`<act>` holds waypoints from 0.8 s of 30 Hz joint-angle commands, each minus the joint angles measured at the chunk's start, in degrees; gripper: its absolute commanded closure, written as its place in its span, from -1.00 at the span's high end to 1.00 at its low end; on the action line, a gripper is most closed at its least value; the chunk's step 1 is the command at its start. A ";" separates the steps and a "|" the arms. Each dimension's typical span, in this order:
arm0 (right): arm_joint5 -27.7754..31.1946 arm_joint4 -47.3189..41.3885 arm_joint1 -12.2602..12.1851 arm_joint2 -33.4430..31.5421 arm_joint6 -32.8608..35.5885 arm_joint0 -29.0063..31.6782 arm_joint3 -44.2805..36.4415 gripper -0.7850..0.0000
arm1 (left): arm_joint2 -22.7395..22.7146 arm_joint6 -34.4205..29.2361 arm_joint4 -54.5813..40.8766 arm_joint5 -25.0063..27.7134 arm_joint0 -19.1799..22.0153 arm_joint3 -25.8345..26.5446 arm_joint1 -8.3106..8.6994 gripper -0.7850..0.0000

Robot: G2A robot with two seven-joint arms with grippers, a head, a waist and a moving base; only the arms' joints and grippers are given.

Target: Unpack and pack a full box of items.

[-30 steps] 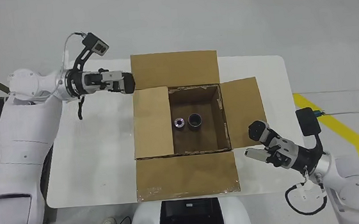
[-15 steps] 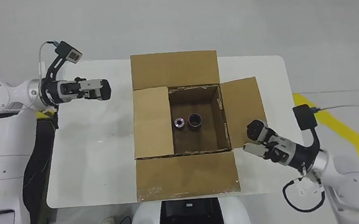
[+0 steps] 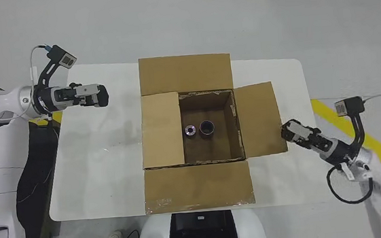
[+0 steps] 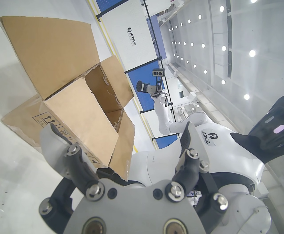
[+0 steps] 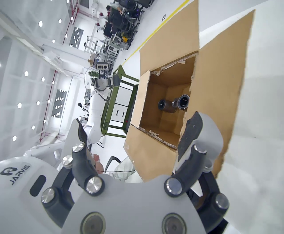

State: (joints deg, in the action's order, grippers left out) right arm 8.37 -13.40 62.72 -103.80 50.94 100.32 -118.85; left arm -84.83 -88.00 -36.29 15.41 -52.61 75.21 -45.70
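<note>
Left gripper (image 3: 100, 95): fingers spread wide with nothing between them, as its own wrist view (image 4: 119, 128) shows; it hovers over the white table (image 3: 106, 167).
Right gripper (image 3: 290, 131): fingers wide apart and empty in its wrist view (image 5: 136, 121).
Cardboard box (image 3: 161, 128): open, with three flaps folded out and the left one folded in over part of the opening. It stands off the left gripper's fingertips, clear of them. Its right flap's outer edge lies just beside the right gripper's tip.
Metal cylinders (image 3: 207, 127): two, side by side on the box floor, beyond the right gripper's fingertips.
Top view: the cylinders' round ends from above.
Right wrist view: the box interior (image 5: 166, 33) and the cylinders' sides (image 5: 165, 105).
Left wrist view: the box's outer wall (image 4: 73, 102) and inner corner; the floor is hidden.
</note>
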 commanded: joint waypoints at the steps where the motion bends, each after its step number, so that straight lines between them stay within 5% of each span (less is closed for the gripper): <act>1: -1.07 -0.16 -0.11 -0.76 0.00 0.02 1.06 1.00 | 0.00 0.00 0.00 0.00 0.00 0.00 0.00 1.00; 24: -7.64 -2.72 -0.83 6.03 6.22 0.34 0.98 1.00 | 0.00 0.00 0.00 0.00 0.00 0.00 0.00 1.00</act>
State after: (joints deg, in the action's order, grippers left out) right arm 0.66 -15.56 61.91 -97.84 57.02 100.77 -117.57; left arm -84.83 -88.00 -36.28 15.41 -52.61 75.21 -45.70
